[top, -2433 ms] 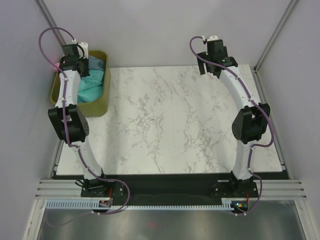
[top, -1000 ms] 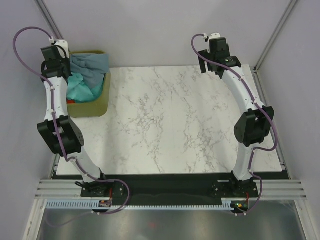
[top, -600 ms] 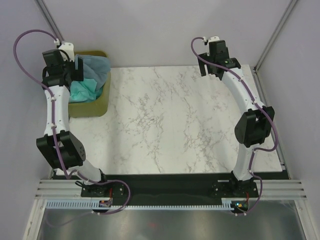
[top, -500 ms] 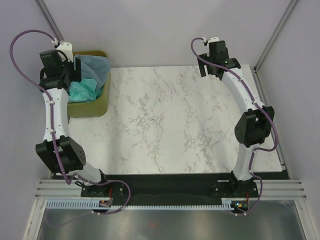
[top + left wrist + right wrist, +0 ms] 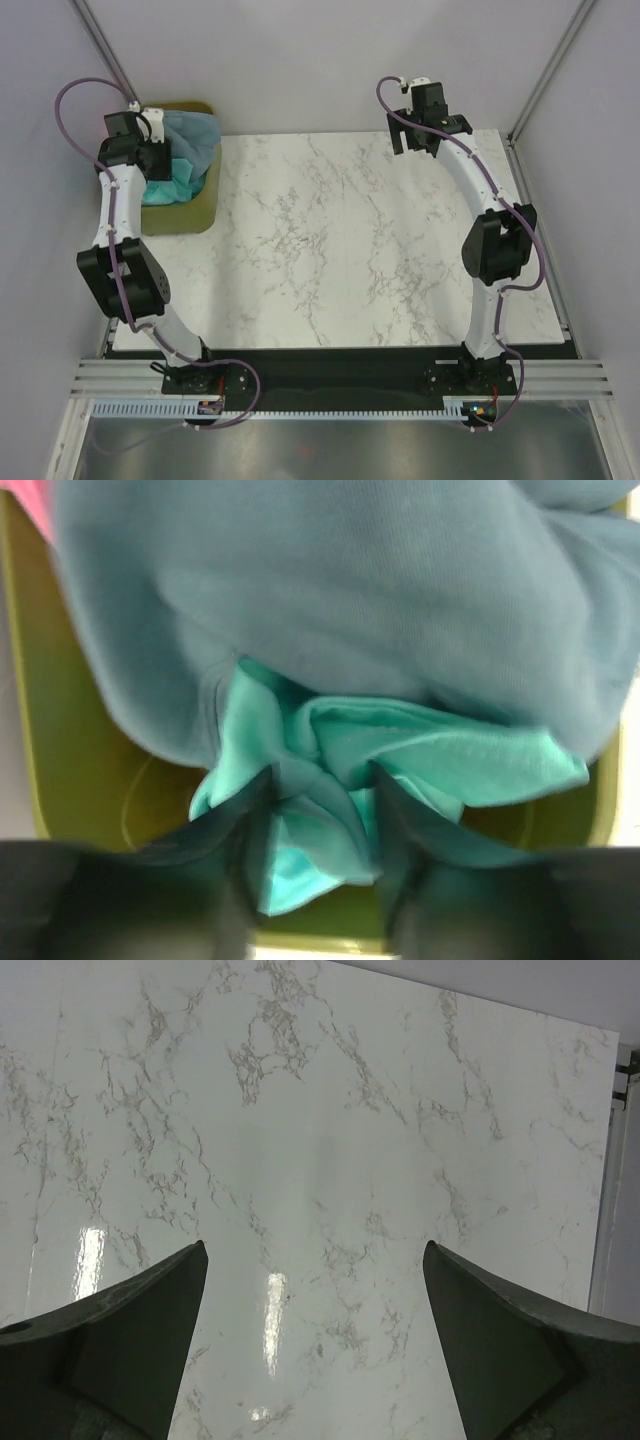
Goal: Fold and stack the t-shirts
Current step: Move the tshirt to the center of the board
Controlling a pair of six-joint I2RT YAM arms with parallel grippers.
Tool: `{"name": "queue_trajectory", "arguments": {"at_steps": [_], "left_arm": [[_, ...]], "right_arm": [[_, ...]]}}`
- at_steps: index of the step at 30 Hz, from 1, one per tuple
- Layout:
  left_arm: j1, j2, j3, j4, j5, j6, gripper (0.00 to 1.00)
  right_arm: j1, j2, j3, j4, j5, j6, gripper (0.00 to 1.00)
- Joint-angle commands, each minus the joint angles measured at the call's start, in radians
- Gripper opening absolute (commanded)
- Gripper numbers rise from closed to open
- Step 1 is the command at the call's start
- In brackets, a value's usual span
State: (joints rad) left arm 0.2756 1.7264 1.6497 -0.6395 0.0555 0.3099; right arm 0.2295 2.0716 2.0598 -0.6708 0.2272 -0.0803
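The t-shirts lie heaped in the olive-green bin point(image 5: 185, 212) at the table's far left corner. A grey-blue t-shirt point(image 5: 192, 130) point(image 5: 350, 600) lies on top of a teal t-shirt point(image 5: 168, 186) point(image 5: 440, 755). A sliver of a pink one point(image 5: 28, 502) shows at the bin's edge. My left gripper point(image 5: 153, 160) point(image 5: 320, 780) is down in the bin, open, its fingers either side of a teal fold that fills the gap. My right gripper point(image 5: 423, 135) point(image 5: 314, 1250) hangs wide open over the far edge of the table with nothing in it.
The white marble tabletop point(image 5: 340, 240) point(image 5: 320, 1110) spreads between the two arms. The bin's wall point(image 5: 60, 760) stands close on the left of my left fingers. Frame posts rise at the back corners.
My left gripper had lifted the grey-blue t-shirt above the bin, then let it drop. It has since come down onto the teal cloth with its jaws apart. The right arm has barely moved.
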Motion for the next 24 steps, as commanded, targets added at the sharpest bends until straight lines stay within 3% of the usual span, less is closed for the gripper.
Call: {"name": "queue_trajectory", "arguments": {"at_steps": [1,2,3,7,12,18,24], "left_arm": [[0.005,0.067,0.093,-0.02,0.021,-0.002,0.42],[0.004,0.071,0.107,-0.023,0.023,-0.011,0.12],[0.002,0.068,0.119,-0.023,0.021,-0.015,0.03],[0.002,0.012,0.114,-0.023,0.026,-0.029,0.02],[-0.047,-0.192,0.116,-0.016,0.112,-0.081,0.02],[-0.147,-0.28,0.237,0.067,0.484,-0.19,0.02],[-0.228,-0.235,0.352,0.142,0.711,-0.365,0.02]], "right_arm": [[-0.012,0.012,0.039,0.002,-0.023,0.019,0.98],[-0.013,0.012,0.036,0.0,-0.023,0.02,0.98],[-0.016,0.007,0.034,0.0,-0.023,0.019,0.98],[-0.025,-0.005,0.025,-0.001,-0.017,0.016,0.98],[-0.028,-0.015,0.039,0.002,-0.002,0.005,0.98],[-0.028,-0.036,0.1,0.017,-0.002,0.004,0.98],[-0.032,-0.099,0.131,0.034,-0.008,-0.042,0.98]]}}
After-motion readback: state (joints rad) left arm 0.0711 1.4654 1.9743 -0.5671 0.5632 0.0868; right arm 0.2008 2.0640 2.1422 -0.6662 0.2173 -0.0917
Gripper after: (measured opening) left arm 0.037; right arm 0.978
